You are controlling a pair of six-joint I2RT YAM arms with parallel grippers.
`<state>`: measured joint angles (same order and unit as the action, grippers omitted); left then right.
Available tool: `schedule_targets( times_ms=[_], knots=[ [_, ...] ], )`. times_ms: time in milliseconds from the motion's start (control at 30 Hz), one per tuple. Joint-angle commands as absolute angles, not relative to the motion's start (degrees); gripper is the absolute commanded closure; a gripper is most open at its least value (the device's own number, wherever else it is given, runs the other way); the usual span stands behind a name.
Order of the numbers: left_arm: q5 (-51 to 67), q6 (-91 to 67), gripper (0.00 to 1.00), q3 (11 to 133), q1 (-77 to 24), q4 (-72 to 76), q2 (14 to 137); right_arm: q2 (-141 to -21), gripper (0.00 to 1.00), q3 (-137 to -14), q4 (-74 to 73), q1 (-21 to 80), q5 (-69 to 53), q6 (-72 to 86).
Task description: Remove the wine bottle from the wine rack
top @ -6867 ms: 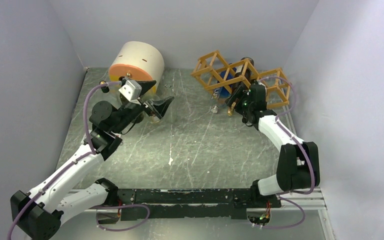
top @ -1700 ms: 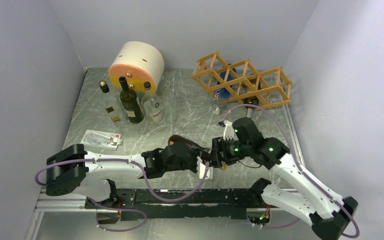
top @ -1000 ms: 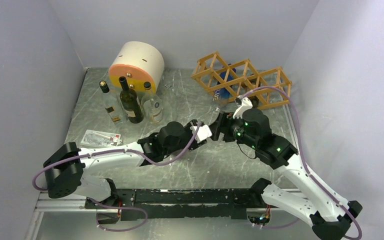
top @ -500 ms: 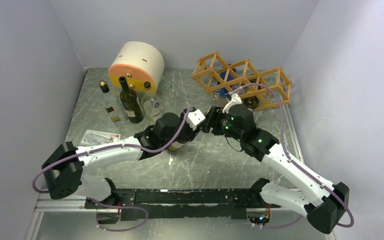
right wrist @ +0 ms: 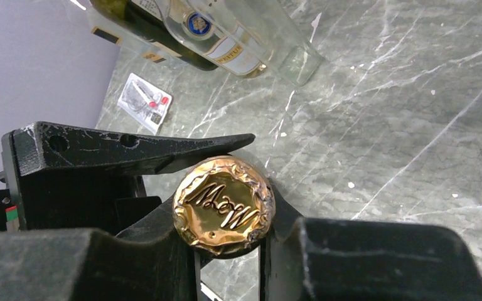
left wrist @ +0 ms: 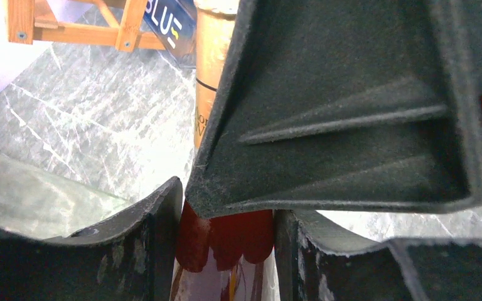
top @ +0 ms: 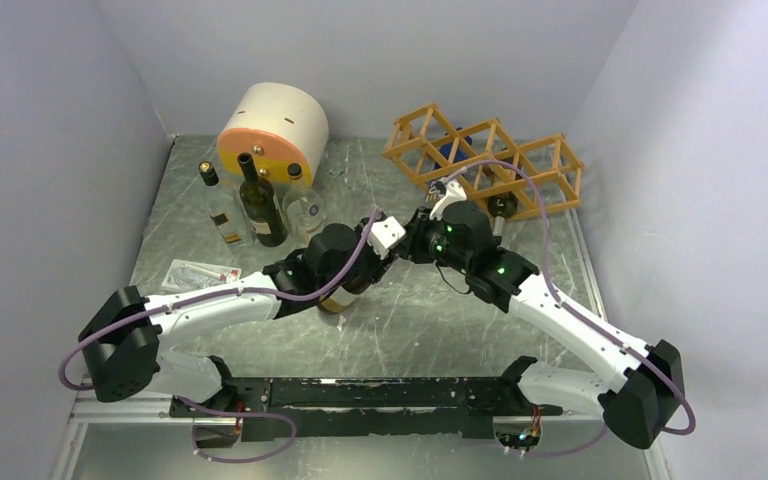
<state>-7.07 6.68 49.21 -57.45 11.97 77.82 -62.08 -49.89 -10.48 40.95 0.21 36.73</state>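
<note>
The wine bottle (top: 338, 297) hangs tilted over the middle of the table, held between both arms and off the wine rack (top: 485, 165). My left gripper (top: 378, 258) is shut on its neck, where red foil (left wrist: 226, 241) shows between the black fingers (left wrist: 132, 251). My right gripper (top: 412, 245) is shut on the bottle's top, the gold embossed cap (right wrist: 224, 205) sitting between its fingers (right wrist: 364, 263). The right gripper's finger (left wrist: 351, 106) fills most of the left wrist view. The orange-tan lattice rack (left wrist: 69, 28) stands at the back right.
A blue box is at the rack, and a bottle lies in the rack. A cream and orange cylinder (top: 272, 130) stands at the back left, with three upright bottles (top: 260, 205) before it. A flat packet (top: 203, 277) lies at the left.
Both arms carried the bottle a little left and toward the front. The right gripper's fingers closed in on the bottle's gold top. The left grip closed on the bottle.
</note>
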Motion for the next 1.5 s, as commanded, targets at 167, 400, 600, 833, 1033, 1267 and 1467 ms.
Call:
schedule_targets(
  times_ms=[167,400,600,833,1033,1267,1467],
  knots=[
    [-1.3,5.8,0.0,50.9,-59.0,15.6,69.6,-65.8,1.0,-56.5,-8.6,41.1,3.4,32.7],
    [-5.7,8.7,0.01,50.4,-58.3,15.2,60.6,-71.5,1.0,-66.6,-12.7,42.3,4.4,24.8],
    [-22.6,9.9,0.01,44.4,-53.4,23.2,47.2,-76.7,1.0,-74.2,-11.8,45.8,4.4,19.5],
    [-37.3,4.8,0.07,39.3,-39.5,29.7,38.5,-85.5,1.0,-85.4,-12.1,51.8,8.7,14.0],
    [-38.1,0.8,0.12,39.1,-31.2,28.6,37.5,-91.9,1.0,-94.2,-12.1,55.9,12.9,10.1],
    [-38.6,-0.2,0.15,39.2,-27.6,28.1,37.2,-96.1,1.0,-98.2,-7.4,58.2,15.1,6.5],
    [-39.4,0.0,0.19,38.8,-26.8,28.9,37.0,-98.9,1.0,-99.4,-2.2,58.8,14.8,3.4]
  ],
)
